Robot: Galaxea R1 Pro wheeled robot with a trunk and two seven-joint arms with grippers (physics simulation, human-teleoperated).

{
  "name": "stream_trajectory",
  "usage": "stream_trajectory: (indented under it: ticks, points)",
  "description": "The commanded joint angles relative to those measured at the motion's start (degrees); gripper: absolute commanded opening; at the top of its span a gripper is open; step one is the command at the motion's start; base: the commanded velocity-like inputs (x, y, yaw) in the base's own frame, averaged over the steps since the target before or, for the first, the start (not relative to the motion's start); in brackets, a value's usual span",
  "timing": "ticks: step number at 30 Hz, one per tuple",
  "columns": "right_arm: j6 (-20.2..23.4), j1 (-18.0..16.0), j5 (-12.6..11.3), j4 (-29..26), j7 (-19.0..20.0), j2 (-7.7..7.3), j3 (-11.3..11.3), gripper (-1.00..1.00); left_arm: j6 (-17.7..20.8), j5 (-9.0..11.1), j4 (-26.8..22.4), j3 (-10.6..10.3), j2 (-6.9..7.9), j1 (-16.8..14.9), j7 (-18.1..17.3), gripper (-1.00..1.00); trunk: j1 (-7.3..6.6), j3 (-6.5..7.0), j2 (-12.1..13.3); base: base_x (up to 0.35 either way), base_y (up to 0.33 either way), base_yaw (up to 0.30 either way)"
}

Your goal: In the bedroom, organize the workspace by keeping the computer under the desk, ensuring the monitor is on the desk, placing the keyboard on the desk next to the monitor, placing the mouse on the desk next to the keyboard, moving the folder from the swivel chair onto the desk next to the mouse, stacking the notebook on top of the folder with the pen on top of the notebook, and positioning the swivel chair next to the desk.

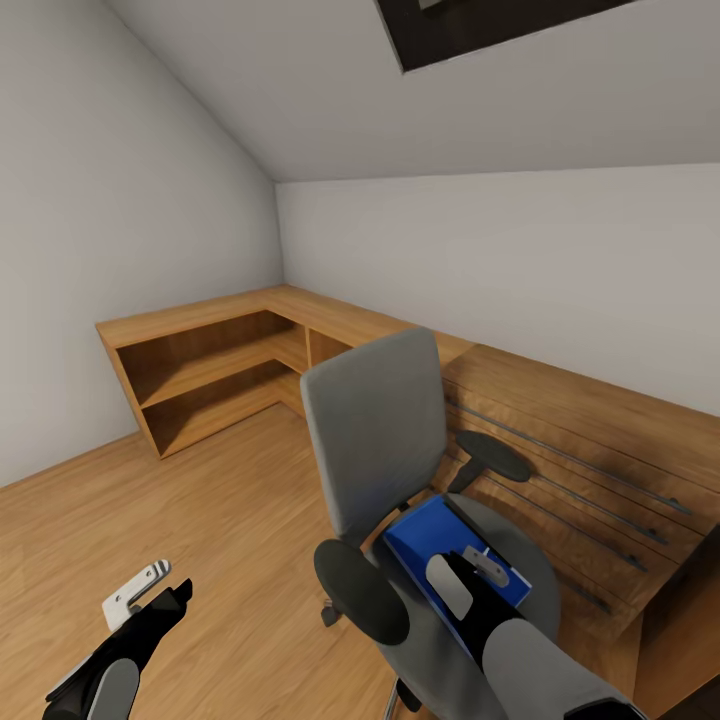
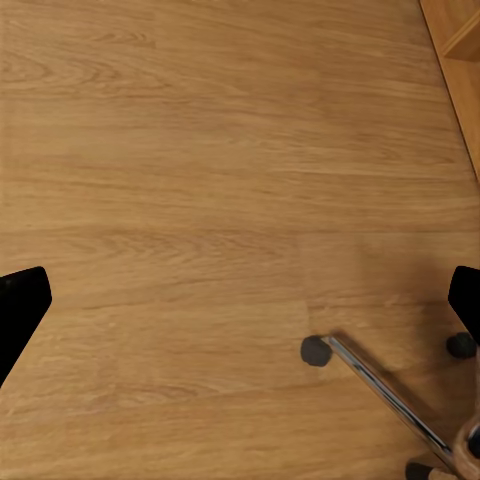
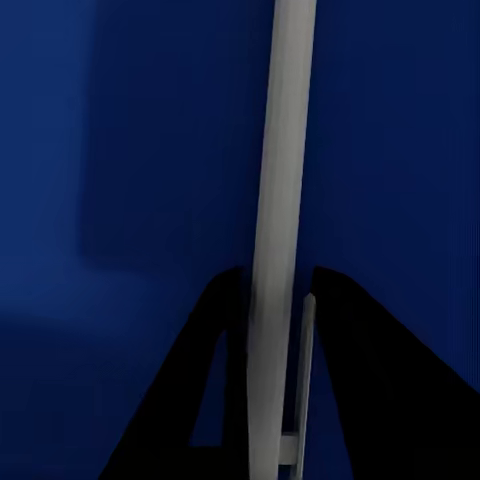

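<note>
Closest to the head camera, the right gripper (image 1: 478, 572) hangs directly over the folder (image 1: 432, 545), which lies flat on the seat of the swivel chair (image 1: 375, 440). In the right wrist view the two dark fingers (image 3: 345, 330) stand close together on either side of a pale grey strip that runs straight out along their line over the blue cover; this strip looks like the folder's thin pale edge (image 3: 282, 150), and the fingers appear pinched onto it, though I cannot be sure that they bear on it. So the folder lies straight ahead of and under the right fingers, its pale edge in line with them, its long side running from the chair's back toward the front of the seat. The right arm is much the nearer; the left gripper (image 1: 150, 598) is well apart, high over the wooden floor (image 2: 200, 200) beside the chair, its jaws spread wide with nothing between them, one chrome leg and caster (image 2: 316, 350) of the chair base just in its wrist view. The folder is bright blue, flat and rectangular, plain on its cover, lying between the chair's black armrests. Any lift, I judge, turns on this thin-edge hold, which could let the flat folder droop or slip. Behind the chair stand light wooden shelves (image 1: 210, 365) along the grey walls.
</note>
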Motion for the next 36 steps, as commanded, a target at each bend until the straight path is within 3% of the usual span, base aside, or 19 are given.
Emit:
stream_trajectory:
  ticks: [1,12,19,24,28,32,36]
  points:
    - [0.5,0.0,-1.2,0.0,-0.4,-0.05,0.1,-1.0,0.2,0.6,-0.1,0.1,-0.04,0.0,0.4,1.0,-0.23,0.11,0.4,0.0,0.0,0.0]
    - [0.5,0.0,-1.2,-0.1,-0.4,-0.05,0.1,-1.0,0.2,0.6,-0.1,0.0,-0.04,0.0,0.4,1.0,-2.64,2.09,4.8,0.0,0.0,0.0]
    - [-2.3,0.0,-1.1,-0.4,-0.6,-0.05,0.4,-1.0,0.3,0.6,-0.1,-0.1,-0.03,0.0,0.4,1.0,-4.18,3.34,7.6,-0.05,-0.009,0.0]
    - [-2.7,0.1,-1.0,-4.5,-1.5,-0.29,0.5,-1.0,0.3,0.6,-0.1,-0.2,-0.02,0.0,0.4,1.0,-5.28,4.24,9.6,-0.294,-0.071,0.0]
    - [-2.0,1.6,-1.1,-11.1,-4.4,-1.94,0.5,-1.0,0.4,0.4,-0.1,-0.4,-0.03,0.0,0.4,1.0,-6.16,4.96,11.2,-0.325,-0.076,0.0]
    - [4.0,7.9,-1.1,-25.8,-6.2,-3.96,0.5,-1.0,0.6,0.3,-0.1,-1.0,-0.07,0.0,0.4,1.0,-7.03,5.68,12.8,-0.181,-0.037,0.0]
    - [11.1,19.4,-1.3,-50.7,-6.8,-6.97,0.5,-1.0,0.6,0.1,-0.1,-4.5,-0.02,0.0,0.5,1.0,-7.91,6.39,14.4,-0.033,-0.006,0.0]
